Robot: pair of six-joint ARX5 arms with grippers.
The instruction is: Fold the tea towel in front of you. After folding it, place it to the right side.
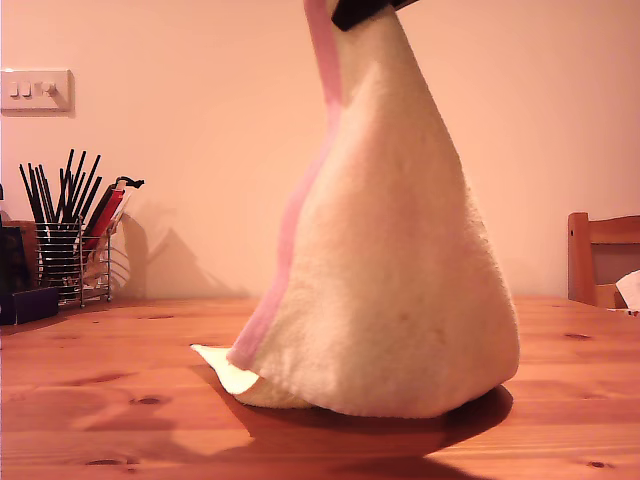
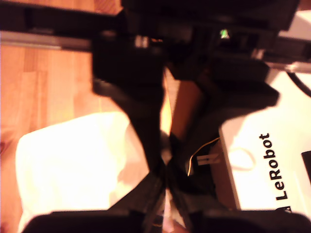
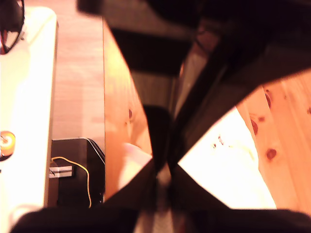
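The tea towel (image 1: 400,260), cream terry with a pink edge stripe, hangs as a tall cone from the top of the exterior view, and its lower hem rests on the wooden table (image 1: 120,400). A black gripper part (image 1: 362,10) pinches its peak; I cannot tell which arm it is. My first gripper (image 2: 165,191) is shut with a thin pale cloth edge between its fingers, the towel (image 2: 73,165) spreading below. My second gripper (image 3: 163,172) is shut too, with pale towel cloth (image 3: 223,170) falling away beside its jaws.
A wire holder of black sticks (image 1: 65,240) and a dark box stand at the exterior view's left. A wooden chair (image 1: 603,258) and a small white scrap (image 1: 630,288) are at its right. A white LeRobot base (image 2: 262,160) shows beyond the table edge.
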